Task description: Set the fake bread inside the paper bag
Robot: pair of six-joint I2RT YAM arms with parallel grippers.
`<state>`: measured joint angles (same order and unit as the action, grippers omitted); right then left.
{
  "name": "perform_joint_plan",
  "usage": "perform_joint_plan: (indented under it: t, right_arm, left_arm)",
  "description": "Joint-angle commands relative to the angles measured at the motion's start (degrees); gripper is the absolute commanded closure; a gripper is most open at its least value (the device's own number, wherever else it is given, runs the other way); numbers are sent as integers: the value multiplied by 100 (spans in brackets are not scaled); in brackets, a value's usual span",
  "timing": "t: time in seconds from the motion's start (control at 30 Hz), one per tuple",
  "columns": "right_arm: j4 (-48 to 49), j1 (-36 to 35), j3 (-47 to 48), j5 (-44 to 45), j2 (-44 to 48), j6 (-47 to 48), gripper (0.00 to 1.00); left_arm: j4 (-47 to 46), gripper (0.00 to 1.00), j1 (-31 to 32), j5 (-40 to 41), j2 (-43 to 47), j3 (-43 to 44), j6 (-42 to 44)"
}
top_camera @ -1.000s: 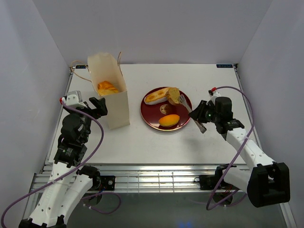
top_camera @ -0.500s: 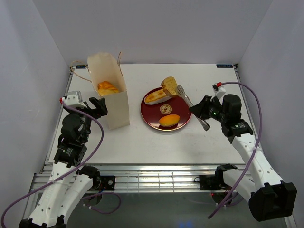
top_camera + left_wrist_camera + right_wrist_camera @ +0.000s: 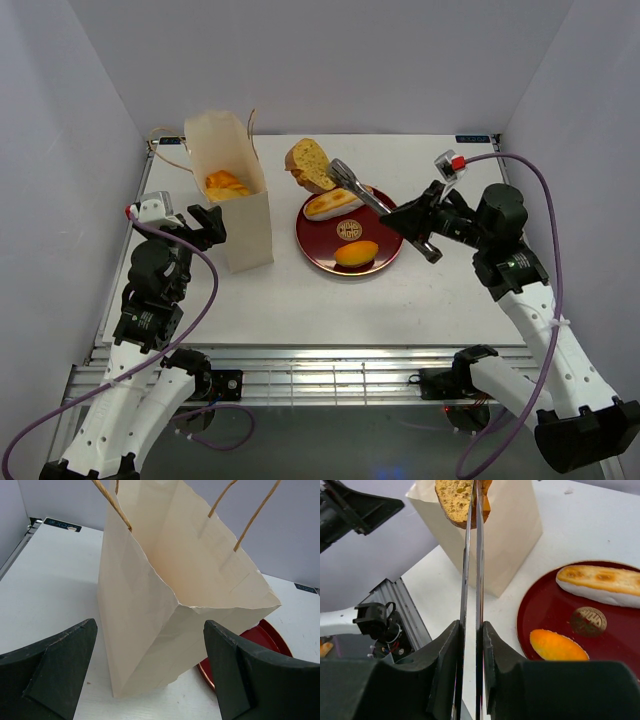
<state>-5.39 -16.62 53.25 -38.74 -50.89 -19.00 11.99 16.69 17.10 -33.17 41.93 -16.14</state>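
Top external: right gripper (image 3: 418, 228) clamped on tongs (image 3: 362, 190), bread (image 3: 308, 164) pinched at their far tip — paper bag (image 3: 240, 225) beyond, left gripper (image 3: 208, 226) spread wide facing it.

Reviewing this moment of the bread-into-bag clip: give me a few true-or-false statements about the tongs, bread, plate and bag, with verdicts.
1. The tongs, gripped by the right fingers, clamp a bread slice lifted off the plate. True.
2. The plate is bare. False: a long roll and an orange bun lie on it.
3. The paper bag stands upright with a pastry inside. True.
4. The left fingers are shut on the bag. False: they stand open beside it.
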Motion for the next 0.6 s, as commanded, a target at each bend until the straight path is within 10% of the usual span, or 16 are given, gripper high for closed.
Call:
perform_joint_plan:
  t: [0.0,0.57]
  right_arm:
    - [634,-393,492,-152,-104,125,72]
    - [864,-1994,2732,1176,-2275,213,74]
  left_arm:
    - [-21,2,28,-40,56,43,-21]
    - [-39,2,36,-5,161,25,-3]
